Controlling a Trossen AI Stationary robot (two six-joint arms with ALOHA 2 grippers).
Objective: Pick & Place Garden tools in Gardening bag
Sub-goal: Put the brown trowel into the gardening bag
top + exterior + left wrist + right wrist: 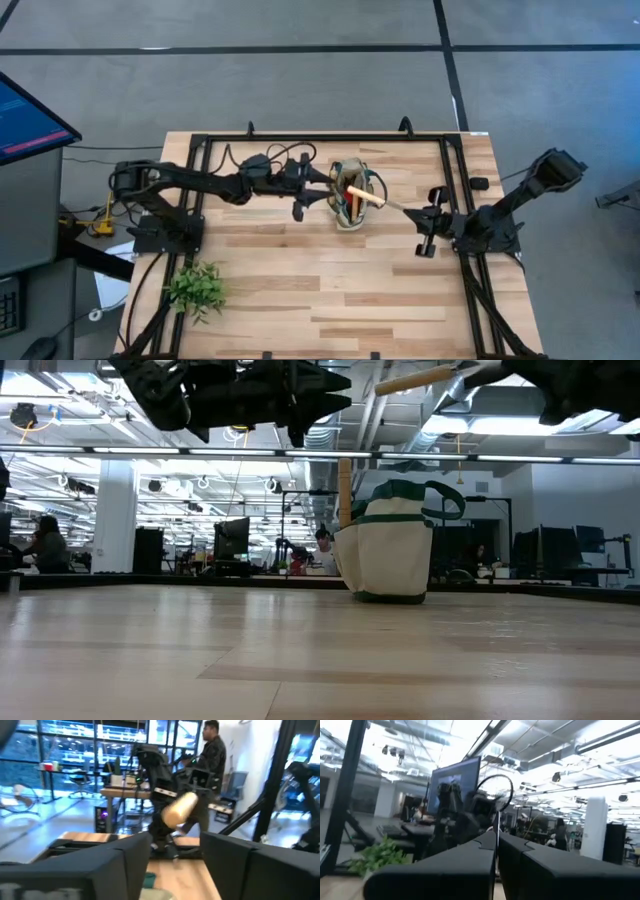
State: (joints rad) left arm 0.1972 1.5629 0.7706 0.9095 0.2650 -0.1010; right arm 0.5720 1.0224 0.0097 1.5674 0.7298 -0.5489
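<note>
My left pincer (318, 197), fingers apart, hovers beside the gardening bag (352, 205) on the desk (300, 290). Right pincer (428, 222) clamps a wooden-handled trowel (372, 199) w/ handle over bag.

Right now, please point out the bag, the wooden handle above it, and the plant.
bag (385, 550): low view, on its beige front wall.
wooden handle (364, 196): high view, on the middle of the light shaft lying over the bag's opening.
plant (197, 288): high view, on the middle of its green leaves.
</note>
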